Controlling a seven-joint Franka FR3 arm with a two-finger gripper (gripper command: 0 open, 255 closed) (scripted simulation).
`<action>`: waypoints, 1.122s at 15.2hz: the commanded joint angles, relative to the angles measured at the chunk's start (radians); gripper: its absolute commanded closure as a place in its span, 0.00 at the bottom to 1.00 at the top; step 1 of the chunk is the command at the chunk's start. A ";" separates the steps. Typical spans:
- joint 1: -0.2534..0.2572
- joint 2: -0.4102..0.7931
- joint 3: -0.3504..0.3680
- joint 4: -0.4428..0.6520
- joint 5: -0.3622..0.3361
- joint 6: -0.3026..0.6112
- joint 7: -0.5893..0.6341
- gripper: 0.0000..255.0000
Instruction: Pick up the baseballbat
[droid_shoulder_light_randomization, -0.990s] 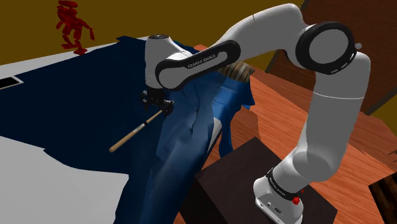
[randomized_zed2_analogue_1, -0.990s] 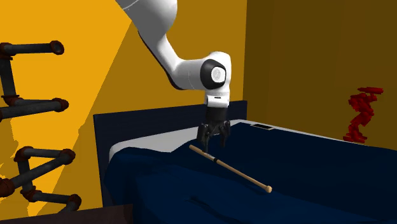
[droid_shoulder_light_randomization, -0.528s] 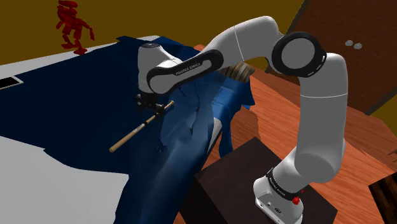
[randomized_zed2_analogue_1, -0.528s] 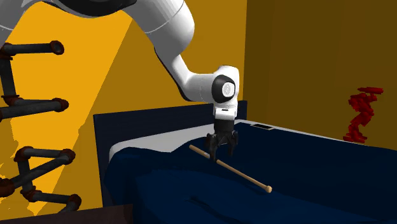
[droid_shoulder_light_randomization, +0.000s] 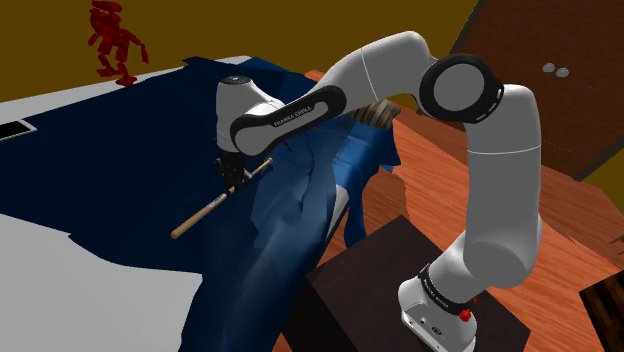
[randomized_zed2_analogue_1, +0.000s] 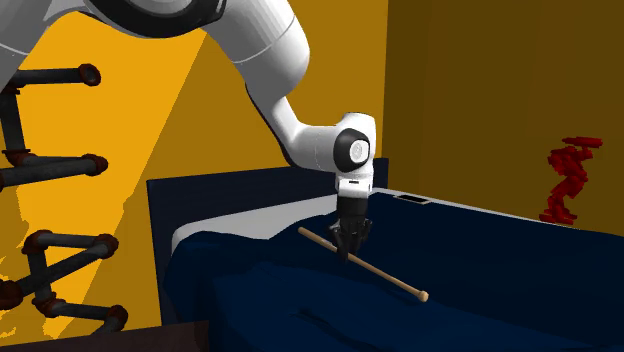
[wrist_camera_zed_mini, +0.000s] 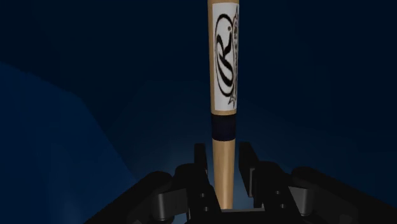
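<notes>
On the dark blue bed cover (droid_shoulder_light_randomization: 110, 160) lies the baseball bat (droid_shoulder_light_randomization: 205, 211), pale wood, running on a diagonal from the shoulder view's lower left up toward the right. I've got the gripper (droid_shoulder_light_randomization: 235, 182) right down on it, pointing at the cover, closer to the bat's middle than to its upper-right end. On the wrist camera both black fingers (wrist_camera_zed_mini: 200, 162) are open around the shaft, one on each side. Just past them there's a dark band, then a white label with a looping R logo. In the second exterior view the bat slants down to the right across the cover, with the gripper open around it near its middle. A red figure (droid_shoulder_light_randomization: 112, 40) stands at the far edge of the bed, well apart from the bat. The stand (droid_shoulder_light_randomization: 390, 290) sits near me on the wooden floor (droid_shoulder_light_randomization: 440, 170).
</notes>
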 joint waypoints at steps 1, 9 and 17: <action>0.001 0.004 -0.001 -0.002 0.000 -0.004 0.000 1.00; -0.005 -0.013 0.006 -0.003 0.008 -0.019 -0.005 1.00; -0.021 -0.078 0.030 0.010 0.042 -0.093 -0.023 1.00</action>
